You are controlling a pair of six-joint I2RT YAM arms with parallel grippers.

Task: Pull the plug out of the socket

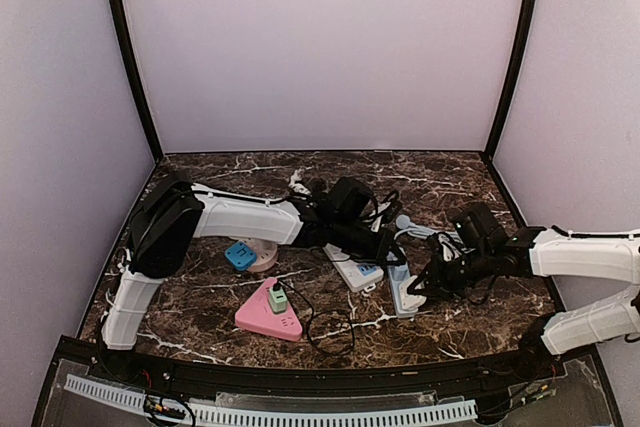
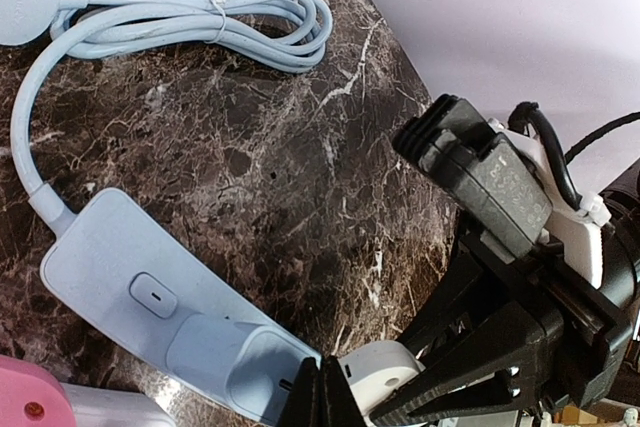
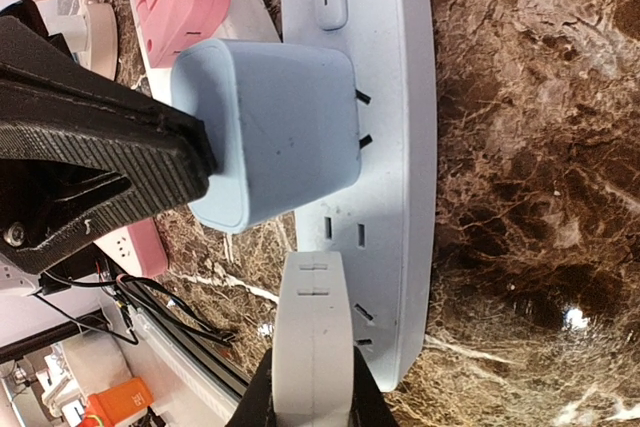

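Note:
A light-blue power strip point(image 1: 403, 292) point(image 2: 110, 277) point(image 3: 385, 147) lies on the marble table. A light-blue cube plug point(image 3: 275, 137) point(image 2: 235, 367) sits in it. My left gripper point(image 2: 320, 397) point(image 1: 385, 247) is shut, and its ribbed finger point(image 3: 100, 167) presses against that blue plug. My right gripper point(image 3: 312, 387) point(image 1: 418, 285) is shut on a white plug point(image 3: 312, 337) point(image 2: 385, 367). It holds the plug at the strip's near end, beside empty sockets. The plug's pins are hidden.
A pink triangular socket point(image 1: 268, 315) with a green plug point(image 1: 277, 297) lies front left. A white power strip point(image 1: 357, 269) lies beside the blue one. A blue adapter point(image 1: 240, 255) is further left. The strip's coiled cable point(image 2: 200, 17) and a loose black cable point(image 1: 330, 332) lie nearby.

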